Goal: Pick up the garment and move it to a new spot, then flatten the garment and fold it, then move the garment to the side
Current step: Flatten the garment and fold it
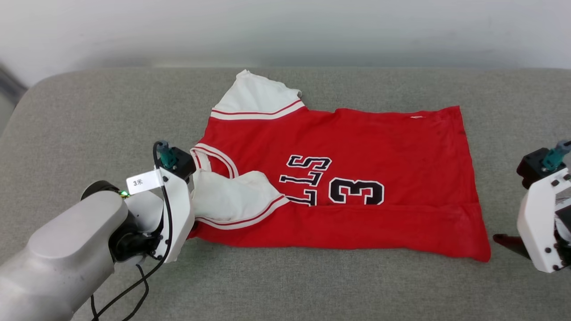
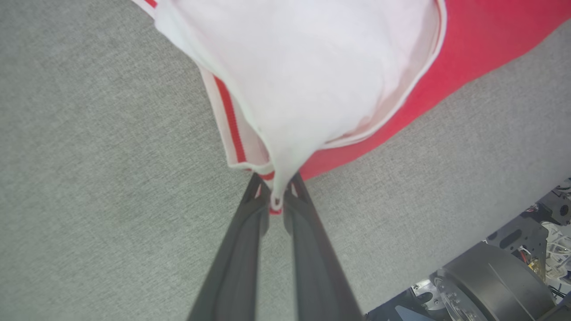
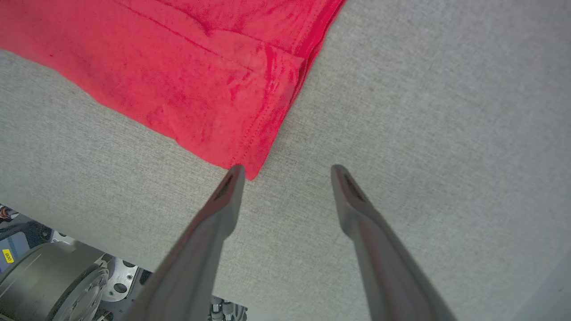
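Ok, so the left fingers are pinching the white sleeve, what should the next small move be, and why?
Probably ease the right fingers onto the garment's red hem corner and close them. They stand open with one tip at that corner, while the left fingers are shut on the white sleeve, so that end is ungripped.

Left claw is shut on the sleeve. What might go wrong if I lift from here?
1. The left claw pinches only the thin tip of the white sleeve, so it may slip out under pull.
2. The right claw stands open beside the hem corner, holding nothing. A one-sided lift would likely drag the garment and bunch it on the grey cushion.
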`<state>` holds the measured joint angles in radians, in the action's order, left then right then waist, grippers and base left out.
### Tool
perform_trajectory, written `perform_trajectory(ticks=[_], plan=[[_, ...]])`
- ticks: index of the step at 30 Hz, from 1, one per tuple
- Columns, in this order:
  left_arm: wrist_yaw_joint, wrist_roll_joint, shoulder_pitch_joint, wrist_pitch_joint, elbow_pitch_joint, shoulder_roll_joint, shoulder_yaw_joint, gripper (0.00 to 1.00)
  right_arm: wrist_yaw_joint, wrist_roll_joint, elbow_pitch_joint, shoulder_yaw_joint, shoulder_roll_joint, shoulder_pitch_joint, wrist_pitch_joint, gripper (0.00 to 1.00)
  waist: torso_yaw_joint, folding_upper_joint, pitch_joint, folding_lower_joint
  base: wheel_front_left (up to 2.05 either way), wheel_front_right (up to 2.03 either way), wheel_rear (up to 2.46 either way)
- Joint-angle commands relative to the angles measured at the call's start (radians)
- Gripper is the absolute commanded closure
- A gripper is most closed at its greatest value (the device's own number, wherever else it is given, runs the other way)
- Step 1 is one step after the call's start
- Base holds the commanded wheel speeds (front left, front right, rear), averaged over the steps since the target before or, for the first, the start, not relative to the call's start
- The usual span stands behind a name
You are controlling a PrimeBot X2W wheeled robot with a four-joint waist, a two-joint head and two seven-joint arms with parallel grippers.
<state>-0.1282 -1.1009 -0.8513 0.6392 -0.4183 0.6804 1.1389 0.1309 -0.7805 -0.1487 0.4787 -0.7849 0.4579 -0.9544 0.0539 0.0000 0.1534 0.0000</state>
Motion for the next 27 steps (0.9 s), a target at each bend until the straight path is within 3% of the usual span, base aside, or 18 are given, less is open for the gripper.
perform_trajectory(ticks=[1,11,17,18,19,20,27], plan=[[-0.001,0.006,-0.013,-0.002,0.005,0.002,0.004,1.00,0.000,-0.001,-0.011,0.000,0.017,0.016,-0.009,0.00,0.006,0.0000,0.012,0.0000,0.00,0.00,0.00],[-0.001,0.023,-0.058,-0.016,0.038,-0.003,0.013,1.00,0.000,0.042,-0.179,0.026,0.163,-0.006,0.030,0.00,0.032,0.0000,0.087,0.0000,0.00,0.00,0.00],[-0.001,0.019,-0.052,-0.025,0.037,0.005,0.020,1.00,0.001,0.026,-0.222,0.085,0.194,-0.030,0.062,0.00,0.029,0.0000,0.101,0.0000,0.00,0.00,0.00],[-0.001,0.015,-0.048,-0.027,0.036,0.004,0.022,1.00,0.001,0.025,-0.224,0.095,0.194,-0.029,0.070,0.04,0.028,0.0000,0.101,0.0000,0.00,0.00,0.00],[-0.001,0.011,-0.043,-0.030,0.034,0.003,0.023,1.00,0.001,0.022,-0.225,0.101,0.190,-0.025,0.083,0.95,0.027,0.0000,0.099,0.0000,0.00,0.00,0.00],[-0.001,0.007,-0.038,-0.032,0.031,0.003,0.025,1.00,0.001,0.018,-0.227,0.106,0.183,-0.019,0.095,1.00,0.025,0.0000,0.096,0.0000,0.00,0.00,0.00],[-0.001,-0.022,-0.001,-0.050,0.031,0.017,0.037,1.00,-0.001,-0.023,-0.194,0.100,0.102,0.001,0.194,1.00,0.021,0.0000,0.017,0.0000,0.00,0.00,0.00]])
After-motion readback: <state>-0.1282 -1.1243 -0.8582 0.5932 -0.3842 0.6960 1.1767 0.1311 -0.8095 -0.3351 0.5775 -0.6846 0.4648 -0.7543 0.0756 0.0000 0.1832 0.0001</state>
